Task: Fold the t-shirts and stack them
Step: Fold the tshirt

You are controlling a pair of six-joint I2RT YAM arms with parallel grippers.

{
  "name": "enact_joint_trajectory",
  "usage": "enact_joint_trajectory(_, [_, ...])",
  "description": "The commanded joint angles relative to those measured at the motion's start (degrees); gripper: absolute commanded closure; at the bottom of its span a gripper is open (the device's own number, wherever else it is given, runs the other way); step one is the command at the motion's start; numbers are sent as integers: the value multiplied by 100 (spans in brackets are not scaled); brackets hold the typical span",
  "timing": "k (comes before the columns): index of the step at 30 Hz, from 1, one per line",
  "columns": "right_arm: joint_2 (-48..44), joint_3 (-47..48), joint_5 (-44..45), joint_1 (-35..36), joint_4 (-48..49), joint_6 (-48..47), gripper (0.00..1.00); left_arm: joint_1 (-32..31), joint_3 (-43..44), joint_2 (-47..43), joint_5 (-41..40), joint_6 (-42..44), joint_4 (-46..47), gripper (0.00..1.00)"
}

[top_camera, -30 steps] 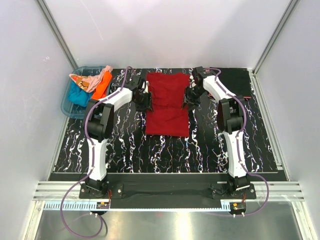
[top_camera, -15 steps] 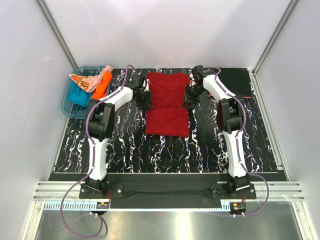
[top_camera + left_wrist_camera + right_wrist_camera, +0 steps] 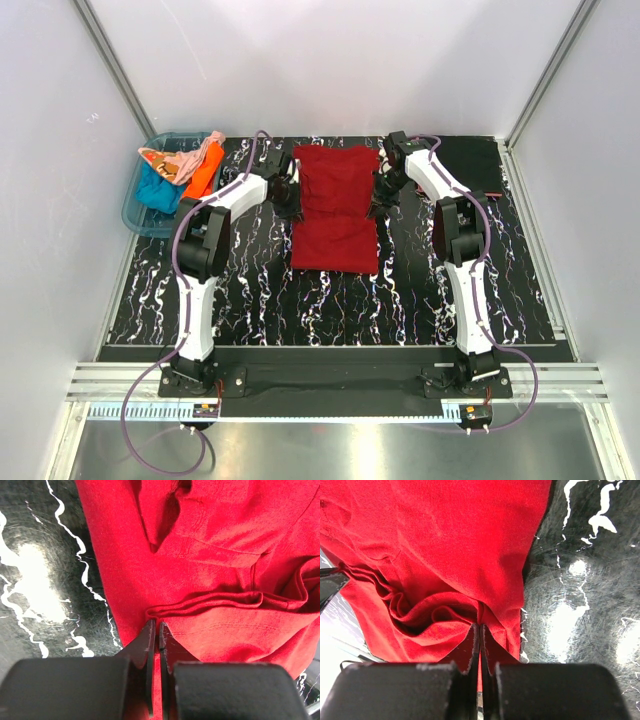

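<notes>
We hold the red shirt (image 3: 335, 205), spread at 12 o'clock, mid-fold, our left gripper (image 3: 289, 194) clamped on its 9 o'clock edge and right gripper (image 3: 381, 191) on its 3 o'clock edge, while other shirts (image 3: 180, 170) lie crumpled in the tub (image 3: 129, 214) at 10 o'clock, some already stacked at 2 o'clock.

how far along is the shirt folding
Partway. Done: the red shirt lies flat on the table, sides apparently folded in. In hand: left gripper and right gripper are each shut on its edge, mid-fold. Left: other shirts sit bunched in the tub; a stack already stands at the back right.
</notes>
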Motion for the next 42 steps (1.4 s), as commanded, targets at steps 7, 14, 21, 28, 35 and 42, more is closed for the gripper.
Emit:
enact_joint_trajectory(7, [-257, 286, 187, -72, -95, 97, 100, -7, 582, -326, -259, 175, -47, 100])
enact_joint_trajectory(14, [-195, 524, 249, -125, -130, 132, 100, 19, 660, -283, -321, 192, 67, 100])
enact_joint_trajectory(21, [200, 902, 161, -186, -262, 115, 100, 133, 889, -27, -329, 254, -38, 100])
enact_joint_trajectory(28, [411, 963, 117, -265, -236, 89, 100, 204, 1073, 263, -268, 306, -117, 100])
enact_joint_trajectory(35, [684, 1122, 56, -309, -315, 53, 100, 213, 1170, 500, -259, 289, -232, 96])
enact_joint_trajectory(42, [676, 1806, 414, -327, -885, -131, 65, 213, 1144, 88, -495, 219, -486, 51])
